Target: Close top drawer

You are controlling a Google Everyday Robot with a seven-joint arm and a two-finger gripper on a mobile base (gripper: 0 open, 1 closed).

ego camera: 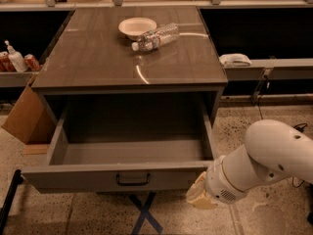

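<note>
Drawer (73, 177) wide open, grey-brown, black bar handle (132, 179), tool (198, 198) beside its front corner, grip unclear

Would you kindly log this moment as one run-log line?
top drawer: pulled out, empty, not yet closed | hand: low at its right front corner, contact unclear | arm: reaching in from right

Grey-brown top drawer (73, 177) with black handle (133, 180); cream claw (199, 196) by its front's right corner.
</note>
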